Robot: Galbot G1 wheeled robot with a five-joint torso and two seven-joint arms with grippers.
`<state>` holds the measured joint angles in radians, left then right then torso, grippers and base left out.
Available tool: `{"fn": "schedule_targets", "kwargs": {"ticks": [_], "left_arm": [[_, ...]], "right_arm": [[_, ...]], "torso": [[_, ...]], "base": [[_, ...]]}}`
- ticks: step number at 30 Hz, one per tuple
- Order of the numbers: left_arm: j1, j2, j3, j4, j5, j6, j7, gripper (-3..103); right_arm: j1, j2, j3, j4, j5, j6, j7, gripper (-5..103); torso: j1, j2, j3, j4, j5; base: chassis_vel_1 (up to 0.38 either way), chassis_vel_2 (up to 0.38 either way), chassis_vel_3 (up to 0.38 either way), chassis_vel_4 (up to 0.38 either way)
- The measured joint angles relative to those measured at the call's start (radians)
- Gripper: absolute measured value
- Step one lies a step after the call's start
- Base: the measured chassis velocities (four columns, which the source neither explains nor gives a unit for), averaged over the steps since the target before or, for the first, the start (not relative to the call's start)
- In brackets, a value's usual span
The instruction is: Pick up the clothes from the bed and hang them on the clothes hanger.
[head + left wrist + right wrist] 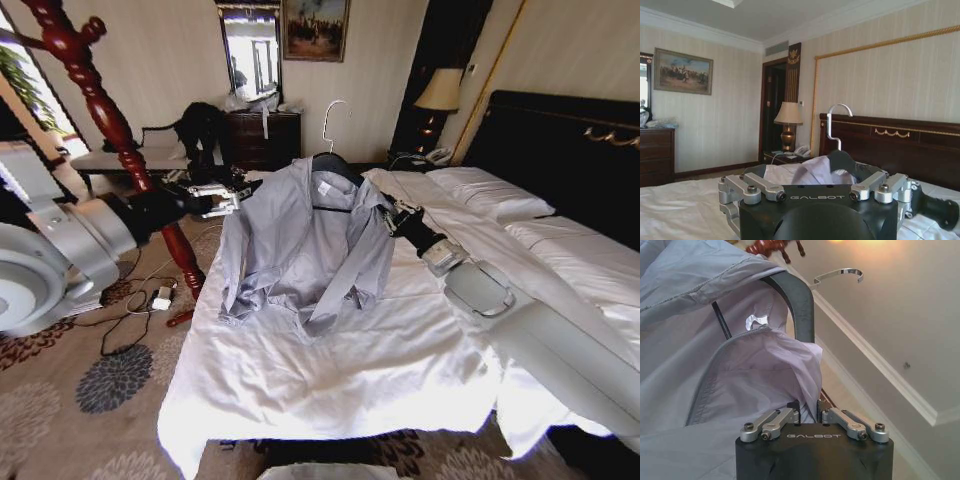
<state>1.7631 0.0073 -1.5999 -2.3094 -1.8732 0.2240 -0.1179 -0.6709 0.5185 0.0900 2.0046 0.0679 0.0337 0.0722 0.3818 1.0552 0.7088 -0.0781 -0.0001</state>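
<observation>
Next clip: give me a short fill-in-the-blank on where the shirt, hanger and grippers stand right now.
1. The shirt is draped over the black ____, held up above the bed.
2. The right gripper has its jaws shut on the hanger at the shirt's ____ shoulder, seen from the head view.
3. The hanger's hook is made of ____.
4. The left gripper is beside the shirt with its jaws ____.

Missing words: hanger; right; metal; open

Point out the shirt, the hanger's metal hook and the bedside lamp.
shirt [300, 240], head view, on its grey-blue front panel.
hanger's metal hook [836, 114], left wrist view, on the silver curve.
bedside lamp [788, 114], left wrist view, on the shade.
</observation>
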Motion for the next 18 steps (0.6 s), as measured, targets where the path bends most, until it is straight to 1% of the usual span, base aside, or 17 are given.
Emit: {"fn": "schedule_targets", "kwargs": {"ticks": [1, 2, 5, 7, 9, 10, 11, 13, 14, 17, 18], "left_arm": [[0.000, 0.000, 0.000, 0.000, 0.000, 0.000, 0.000, 100], [-0.003, 0.011, -0.003, 0.025, -0.010, 0.002, 0.010, 102], [-0.007, 0.038, -0.007, 0.082, -0.013, 0.009, 0.046, 98], [-0.005, 0.045, -0.006, 0.091, -0.011, 0.011, 0.055, 98], [0.002, 0.055, 0.001, 0.096, -0.001, 0.015, 0.077, 97], [0.007, 0.061, 0.005, 0.095, -0.003, 0.019, 0.092, 96], [0.010, 0.065, 0.009, 0.093, -0.014, 0.026, 0.105, 92], [0.012, 0.066, 0.011, 0.093, -0.018, 0.029, 0.112, 92], [0.017, 0.076, 0.017, 0.097, -0.014, 0.039, 0.135, 87], [0.021, 0.099, 0.021, 0.122, -0.001, 0.054, 0.167, 76], [0.021, 0.099, 0.021, 0.122, -0.001, 0.054, 0.167, 76]], "right_arm": [[0.000, 0.000, 0.000, 0.000, 0.000, 0.000, 0.000, 15], [-0.005, -0.001, 0.004, 0.011, -0.012, 0.009, 0.000, 15], [-0.004, -0.003, 0.007, 0.034, -0.023, 0.021, -0.002, 15], [-0.001, -0.005, 0.007, 0.038, -0.024, 0.024, -0.003, 15], [0.004, -0.008, 0.007, 0.041, -0.024, 0.027, -0.005, 15], [0.005, -0.009, 0.007, 0.042, -0.024, 0.029, -0.006, 15], [0.005, -0.010, 0.006, 0.042, -0.027, 0.031, -0.007, 15], [0.005, -0.010, 0.006, 0.042, -0.029, 0.032, -0.007, 15], [0.001, -0.009, 0.006, 0.045, -0.038, 0.036, -0.009, 15], [-0.012, -0.008, 0.010, 0.055, -0.043, 0.041, -0.010, 15], [-0.012, -0.008, 0.010, 0.055, -0.043, 0.041, -0.010, 15]], "torso": [[0.000, 0.000, 0.000, 0.0000, 0.0000], [0.000, 0.000, 0.000, 0.0000, 0.0000], [0.000, 0.000, 0.000, 0.0003, 0.0000], [0.000, 0.000, 0.000, 0.0003, -0.0001], [0.000, 0.000, 0.000, 0.0004, -0.0001], [0.000, 0.000, 0.000, 0.0003, 0.0000], [0.000, 0.000, 0.000, 0.0002, 0.0000], [0.000, 0.000, 0.000, 0.0002, 0.0000], [0.000, 0.000, 0.000, 0.0003, 0.0000], [0.000, 0.000, 0.000, 0.0003, -0.0001], [0.000, 0.000, 0.000, 0.0003, -0.0001]], "base": [[0.000, 0.000, 0.000, 0.000], [0.000, 0.000, 0.000, 0.000], [0.000, 0.000, 0.000, 0.000], [0.000, 0.000, 0.000, 0.000], [0.000, 0.000, 0.000, 0.000], [0.000, 0.000, 0.000, 0.000], [0.000, 0.000, 0.000, 0.000], [0.000, 0.000, 0.000, 0.000], [0.000, 0.000, 0.000, 0.000], [0.000, 0.000, 0.000, 0.000], [0.000, 0.000, 0.000, 0.000]]}}
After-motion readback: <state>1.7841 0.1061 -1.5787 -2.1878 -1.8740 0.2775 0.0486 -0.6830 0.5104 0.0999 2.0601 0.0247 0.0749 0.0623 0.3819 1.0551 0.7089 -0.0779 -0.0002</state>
